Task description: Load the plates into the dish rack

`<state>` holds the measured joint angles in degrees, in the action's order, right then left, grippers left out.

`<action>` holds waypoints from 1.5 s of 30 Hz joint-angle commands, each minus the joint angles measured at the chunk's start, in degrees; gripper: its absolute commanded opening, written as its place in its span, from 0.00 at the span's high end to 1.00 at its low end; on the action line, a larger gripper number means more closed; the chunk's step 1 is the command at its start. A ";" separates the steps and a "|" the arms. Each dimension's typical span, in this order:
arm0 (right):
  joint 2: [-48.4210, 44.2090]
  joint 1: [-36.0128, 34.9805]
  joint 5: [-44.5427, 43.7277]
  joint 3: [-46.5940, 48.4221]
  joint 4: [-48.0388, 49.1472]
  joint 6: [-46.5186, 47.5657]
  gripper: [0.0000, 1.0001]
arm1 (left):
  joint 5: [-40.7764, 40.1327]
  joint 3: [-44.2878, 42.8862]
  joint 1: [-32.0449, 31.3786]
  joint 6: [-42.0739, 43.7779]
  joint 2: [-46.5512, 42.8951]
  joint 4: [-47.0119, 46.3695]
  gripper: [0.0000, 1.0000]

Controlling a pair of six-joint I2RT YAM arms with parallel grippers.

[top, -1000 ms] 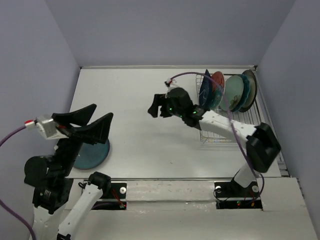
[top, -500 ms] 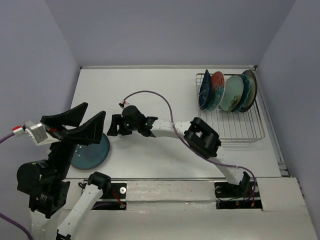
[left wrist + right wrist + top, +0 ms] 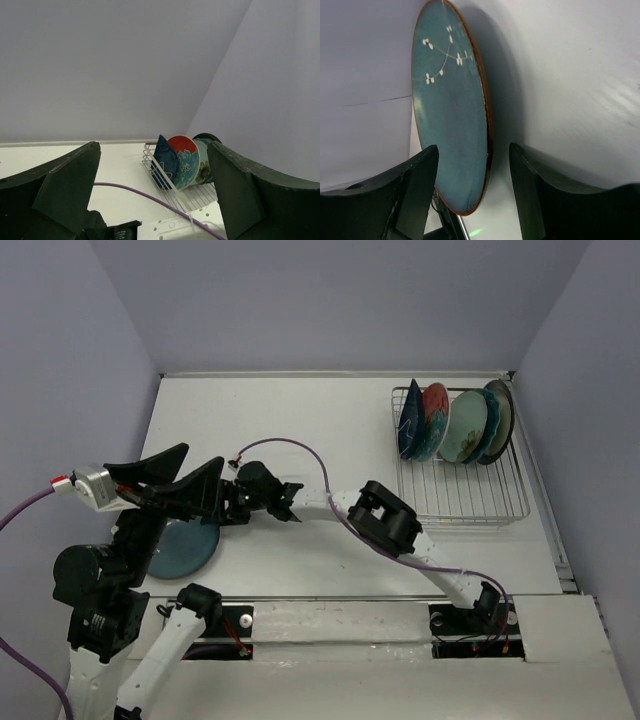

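Observation:
The blue-teal round plate [image 3: 185, 550] lies flat on the table at the near left, half hidden under my left gripper. In the right wrist view this plate [image 3: 450, 115] has a brown rim and white blossoms. My right gripper [image 3: 224, 508] is open at the plate's right edge, and the rim stands between its fingers [image 3: 415, 190] without being gripped. My left gripper [image 3: 203, 460] is open and empty, raised above the plate. The dish rack [image 3: 470, 490] at the far right holds several plates upright at its back: navy [image 3: 409, 422], red [image 3: 434, 415], mint-green [image 3: 466, 427], teal [image 3: 491, 420].
My right arm [image 3: 330, 503] stretches across the middle of the table, and its purple cable [image 3: 290, 444] loops above it. The front half of the rack has bare prongs. The left wrist view shows the rack [image 3: 172, 192] and the cable [image 3: 145, 196]. Walls enclose three sides.
My right arm has swung from the rack leftward across the table to the blue-teal plate. My left gripper rocked back, then forward, staying raised and open.

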<state>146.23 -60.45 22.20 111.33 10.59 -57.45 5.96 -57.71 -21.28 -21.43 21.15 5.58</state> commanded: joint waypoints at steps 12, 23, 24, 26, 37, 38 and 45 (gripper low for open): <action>4.50 -2.57 8.21 -0.05 7.07 -7.67 0.77 | -0.59 0.85 -0.17 1.04 -0.58 -2.68 0.01; -14.02 -0.21 -1.78 -16.13 18.59 -1.80 0.93 | -0.42 2.87 -0.08 0.86 -1.11 -1.81 0.01; -16.74 -0.20 -1.80 -17.97 18.59 -0.40 0.93 | -0.51 2.87 -0.08 0.86 -1.11 -1.72 0.01; -25.41 1.20 -8.62 -24.10 18.59 3.65 0.93 | -0.51 2.96 -0.17 0.86 -1.19 -1.37 0.01; -63.15 12.62 -28.60 -43.65 9.02 22.19 0.93 | 0.28 5.67 -0.08 -0.98 -2.69 -1.98 0.01; -65.70 14.55 -33.75 -43.83 5.27 24.21 0.93 | 0.46 6.20 -0.17 -1.07 -2.86 -1.89 0.01; -81.97 21.94 -56.54 -39.44 -7.42 44.60 0.93 | 3.53 13.05 -0.17 -1.24 -2.60 -1.98 0.01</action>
<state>71.37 -41.06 -17.85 66.72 1.78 -25.98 6.74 -48.25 -21.28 -22.20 18.61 5.74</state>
